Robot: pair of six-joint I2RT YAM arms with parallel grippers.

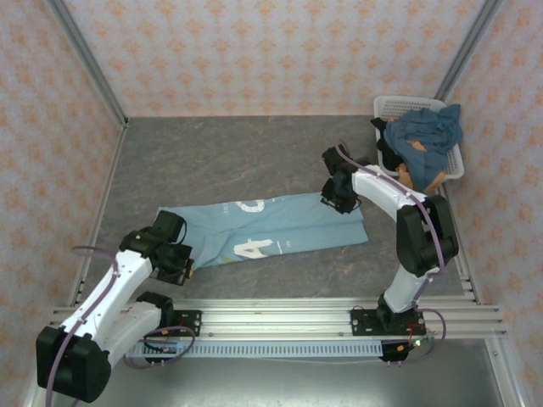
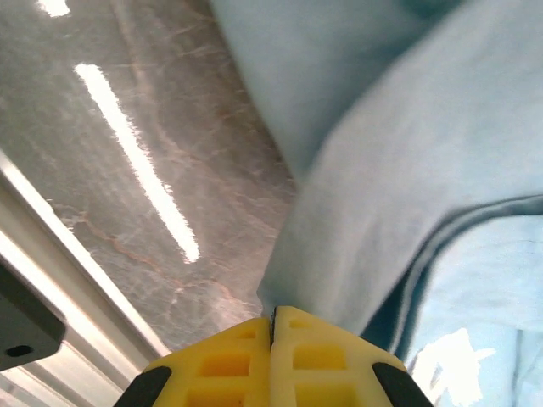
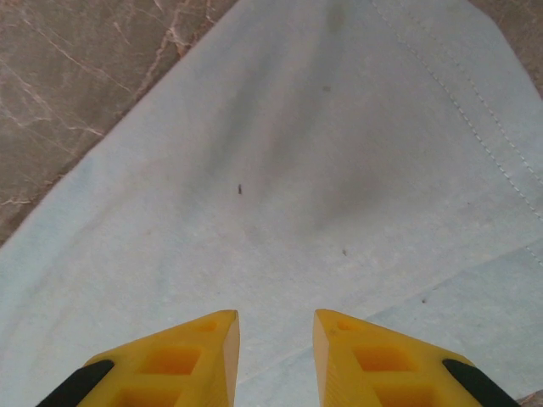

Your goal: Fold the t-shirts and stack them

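Left wrist view, left gripper (image 2: 273, 326) fingers pressed together, pinching the sky-blue t-shirt (image 2: 407, 170) at its edge; right wrist view, right gripper (image 3: 276, 335) partly open over the same cloth; top external view, orange-tan t-shirt (image 1: 422, 170) mostly buried under slate-blue t-shirt (image 1: 428, 127).

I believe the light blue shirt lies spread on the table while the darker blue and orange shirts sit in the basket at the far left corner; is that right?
Not quite: the top external view shows the white basket at the far right corner. Otherwise yes: the light blue shirt on the table, darker blue shirt and orange shirt in it.
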